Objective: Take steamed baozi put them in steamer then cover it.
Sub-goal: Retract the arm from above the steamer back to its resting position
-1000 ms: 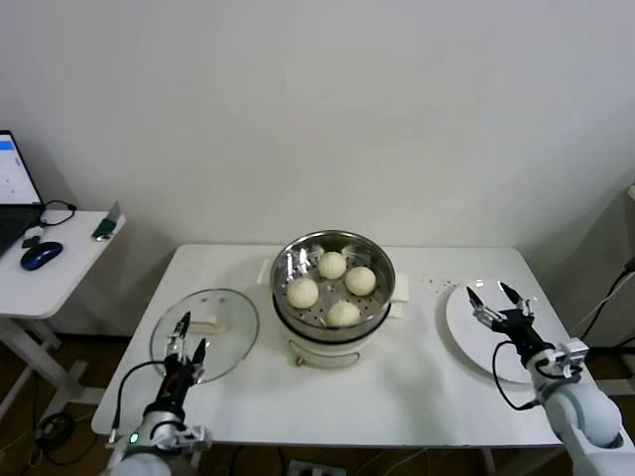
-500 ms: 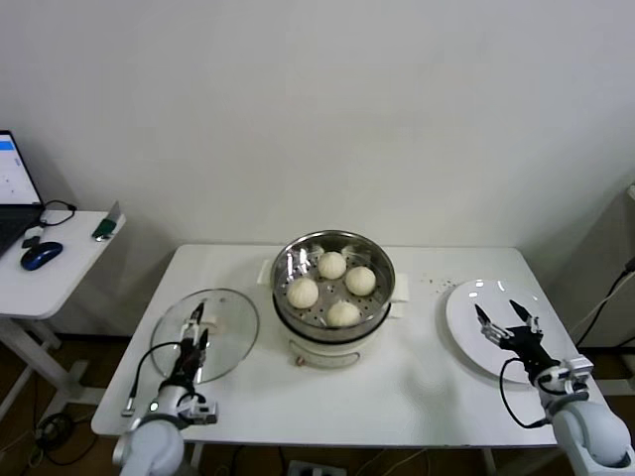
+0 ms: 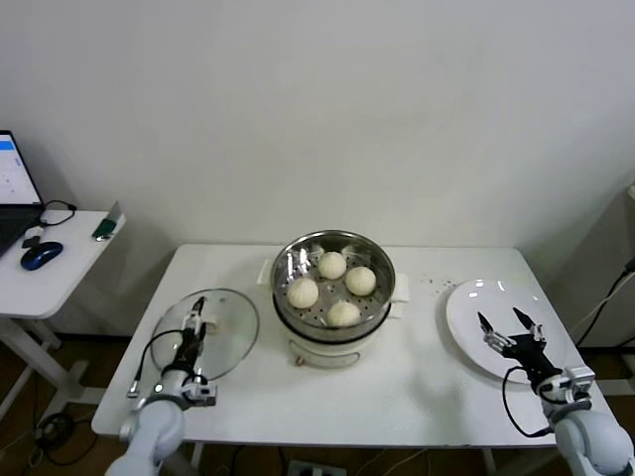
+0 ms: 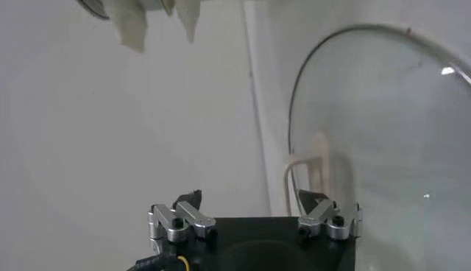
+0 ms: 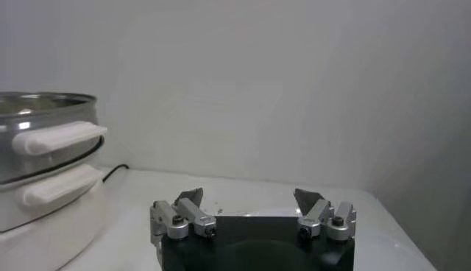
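Sitting in the uncovered steamer (image 3: 333,288) are four buns (image 3: 331,288). Left of it lies the lid (image 3: 206,332) under the open, empty left gripper (image 3: 192,329); the right gripper (image 3: 510,332), open, empty, hovers over the plate (image 3: 494,315).

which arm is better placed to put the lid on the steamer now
Left, likely. The left gripper is open right over the cover, by its handle. The right gripper is open over the plate, across the steamer, which holds all four baozi.
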{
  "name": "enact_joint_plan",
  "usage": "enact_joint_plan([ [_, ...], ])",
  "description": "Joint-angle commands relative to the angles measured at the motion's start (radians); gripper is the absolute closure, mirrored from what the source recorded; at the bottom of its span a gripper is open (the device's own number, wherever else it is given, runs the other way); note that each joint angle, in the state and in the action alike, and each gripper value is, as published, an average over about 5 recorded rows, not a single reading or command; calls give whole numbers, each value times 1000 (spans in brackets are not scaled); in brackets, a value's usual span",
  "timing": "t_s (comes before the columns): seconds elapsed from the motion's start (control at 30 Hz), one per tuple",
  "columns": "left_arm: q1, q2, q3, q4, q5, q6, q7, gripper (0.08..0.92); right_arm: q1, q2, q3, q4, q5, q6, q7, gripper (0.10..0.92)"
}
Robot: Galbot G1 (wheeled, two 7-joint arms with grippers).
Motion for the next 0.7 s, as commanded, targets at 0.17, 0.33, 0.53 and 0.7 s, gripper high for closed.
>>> enact_joint_plan([
  [0.17, -94, -2, 6, 127, 9, -15, -29, 177, 7, 13, -4, -13, -46, 7, -19, 203],
  [0.33, -104, -2, 9, 132, -8, -26, -42, 182, 12, 18, -13, -13, -54, 7, -19, 203],
  [0.53, -104, -5, 14, 137, -19, -35, -45, 311, 15, 29, -16, -19, -68, 10, -21, 203],
  [0.7, -101, -5, 14, 137, -26, -41, -42, 458, 17, 36, -12, -22, -73, 13, -21, 203],
])
